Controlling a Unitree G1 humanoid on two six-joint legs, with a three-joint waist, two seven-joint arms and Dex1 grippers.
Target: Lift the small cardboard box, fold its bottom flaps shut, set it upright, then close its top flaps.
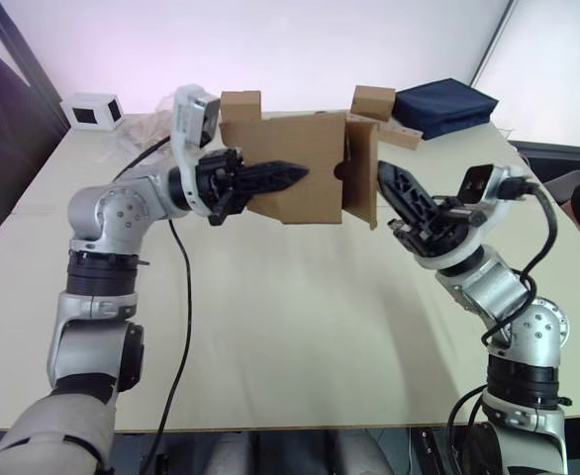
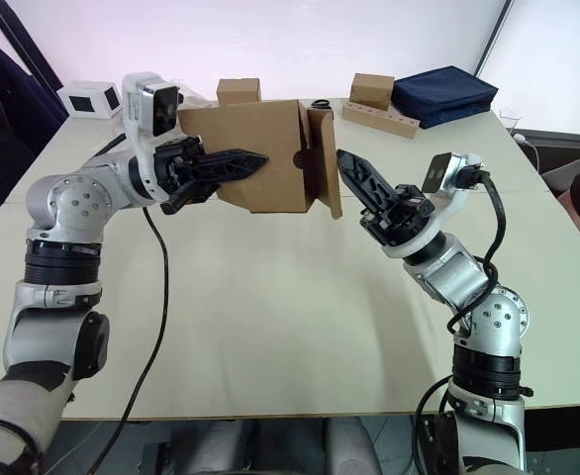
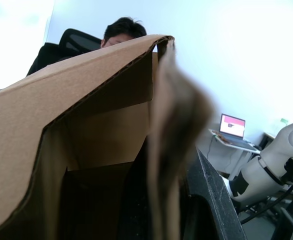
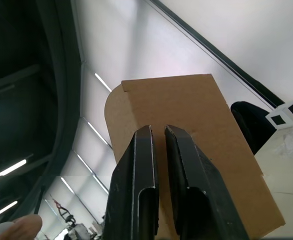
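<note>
Two tools | left tool (image 2: 255, 158) grips one small cardboard box (image 2: 260, 158)

Plain brown box (image 1: 300, 168) — hands seemingly black.

Small cardboard box (image 1: 305, 168) — matt, corrugated brown cardboard.

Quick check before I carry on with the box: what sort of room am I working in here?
Probably an office or lab workspace. The small cardboard box is held up over a large pale table, a person sits in an office chair behind it, and an open laptop stands on a desk further back.
</note>
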